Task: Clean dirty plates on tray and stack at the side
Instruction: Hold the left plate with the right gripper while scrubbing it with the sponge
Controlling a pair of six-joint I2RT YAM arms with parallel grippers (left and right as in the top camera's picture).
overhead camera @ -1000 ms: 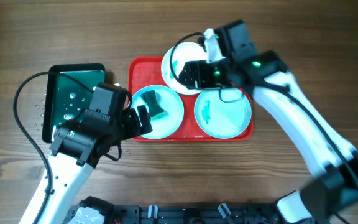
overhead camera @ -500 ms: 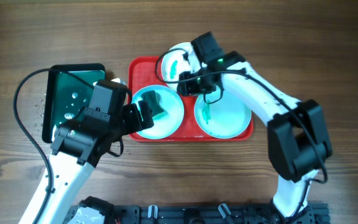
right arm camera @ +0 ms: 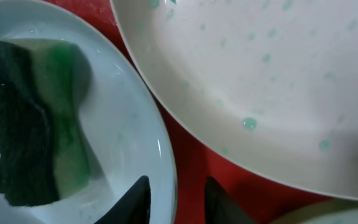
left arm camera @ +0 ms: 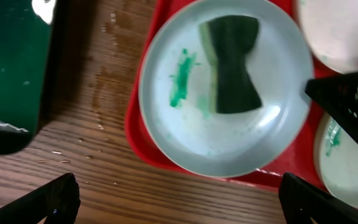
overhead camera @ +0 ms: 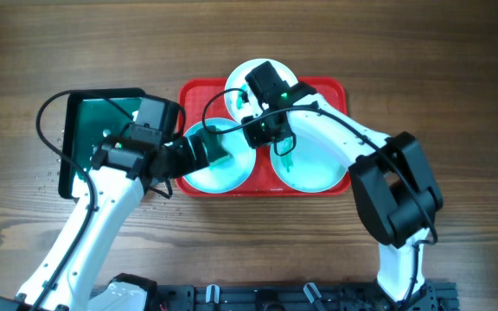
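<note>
Sponge [right arm camera: 36, 143] lies just left of the right claw [right arm camera: 176, 190], slightly parted; left claw [left arm camera: 179, 190], wide open, sits higher

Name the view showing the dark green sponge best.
Left wrist: the dark green sponge lies whole on the pale turquoise round plate. Right wrist crops it at the left edge; overhead shows it small.

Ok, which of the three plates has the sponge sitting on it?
The left pale turquoise plate on the red tray: the dark green sponge lies in it. The right turquoise plate and the white plate hold no sponge.
</note>
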